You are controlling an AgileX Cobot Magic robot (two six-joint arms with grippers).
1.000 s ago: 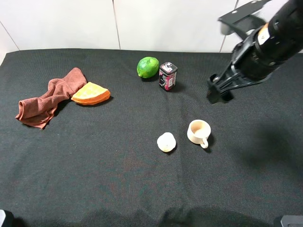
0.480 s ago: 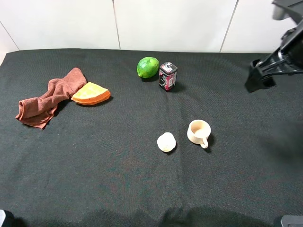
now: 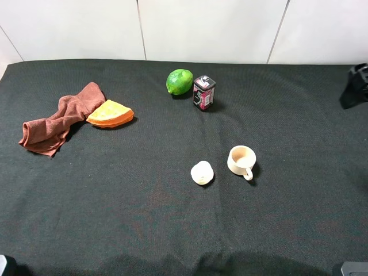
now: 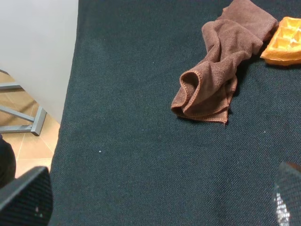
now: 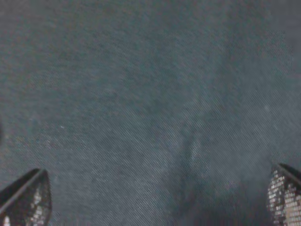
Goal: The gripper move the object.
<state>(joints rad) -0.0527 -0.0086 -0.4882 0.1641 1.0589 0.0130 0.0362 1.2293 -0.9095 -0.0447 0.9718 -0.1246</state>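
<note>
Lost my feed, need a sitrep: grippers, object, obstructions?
Right gripper open, empty, at the table's right edge. Left gripper open, empty. Object on cloth, untouched, mug close beside. Nothing blocking.

Surface [image 3: 115, 218]: black woven cloth. Object [image 3: 202, 172]: cream-white. Mug [image 3: 241, 160]: beige. Lime [image 3: 179, 81]: bright green. Can [image 3: 203, 92]: black with pink and white print. Towel [image 3: 57, 118]: reddish brown. Waffle [image 3: 110, 113]: orange, grid-patterned. Wall [image 3: 201, 29]: white panels.
</note>
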